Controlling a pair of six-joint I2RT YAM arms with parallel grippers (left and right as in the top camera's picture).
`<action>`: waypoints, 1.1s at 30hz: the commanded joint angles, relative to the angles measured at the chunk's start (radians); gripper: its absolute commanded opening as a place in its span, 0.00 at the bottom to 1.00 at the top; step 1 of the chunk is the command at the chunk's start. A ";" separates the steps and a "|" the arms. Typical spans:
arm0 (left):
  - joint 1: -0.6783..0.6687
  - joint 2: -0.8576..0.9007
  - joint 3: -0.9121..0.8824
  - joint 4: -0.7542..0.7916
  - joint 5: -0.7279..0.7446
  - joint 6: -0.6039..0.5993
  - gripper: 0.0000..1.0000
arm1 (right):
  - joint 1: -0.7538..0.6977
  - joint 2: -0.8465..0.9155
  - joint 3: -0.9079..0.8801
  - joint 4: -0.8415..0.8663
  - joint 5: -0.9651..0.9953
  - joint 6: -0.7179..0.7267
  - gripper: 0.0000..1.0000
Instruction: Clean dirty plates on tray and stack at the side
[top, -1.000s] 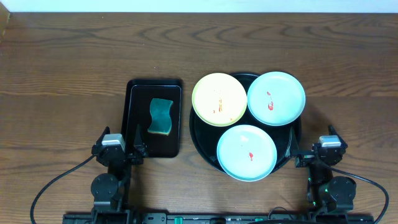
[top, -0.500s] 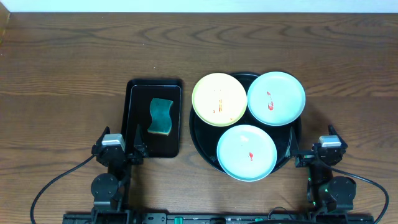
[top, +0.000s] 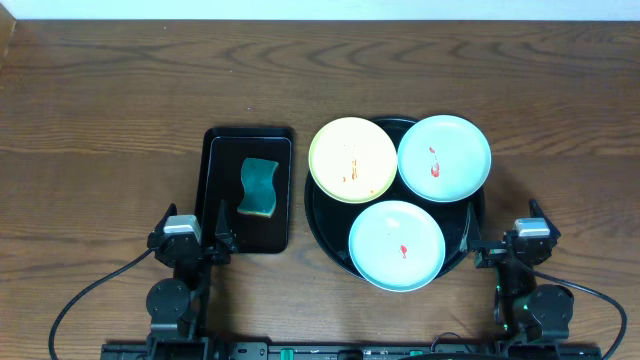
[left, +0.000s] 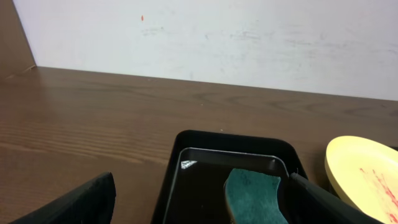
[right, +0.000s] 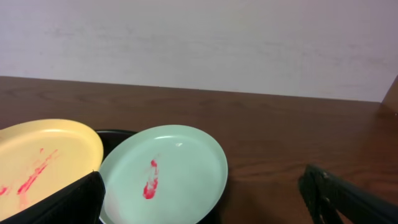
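The round black tray (top: 317, 215) holds three plates. A yellow plate (top: 353, 160) streaked with red-orange sits at its left, a mint plate (top: 445, 158) with a red smear at its right, and a second mint plate (top: 396, 245) with a small red spot at the front. My left gripper (top: 193, 227) rests open at the near table edge, left of the tray. My right gripper (top: 507, 242) rests open just right of the tray. In the right wrist view the right gripper (right: 202, 205) faces the smeared mint plate (right: 168, 171) and the yellow plate (right: 43, 152).
A small rectangular black tray (top: 222, 190) stands left of the round one, with a teal sponge (top: 259, 186) lying in it. In the left wrist view the sponge (left: 255, 196) lies just ahead of the open left gripper (left: 199, 208). Bare wooden table surrounds everything.
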 joint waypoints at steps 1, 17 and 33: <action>0.003 0.001 -0.010 -0.050 -0.006 -0.023 0.87 | 0.002 0.001 -0.001 0.004 0.006 -0.008 0.99; 0.003 0.339 0.346 -0.332 -0.006 -0.156 0.87 | 0.002 0.175 0.148 -0.074 0.056 0.018 0.99; 0.003 0.845 0.861 -0.826 0.047 -0.160 0.87 | 0.002 0.865 0.755 -0.624 0.001 -0.008 0.99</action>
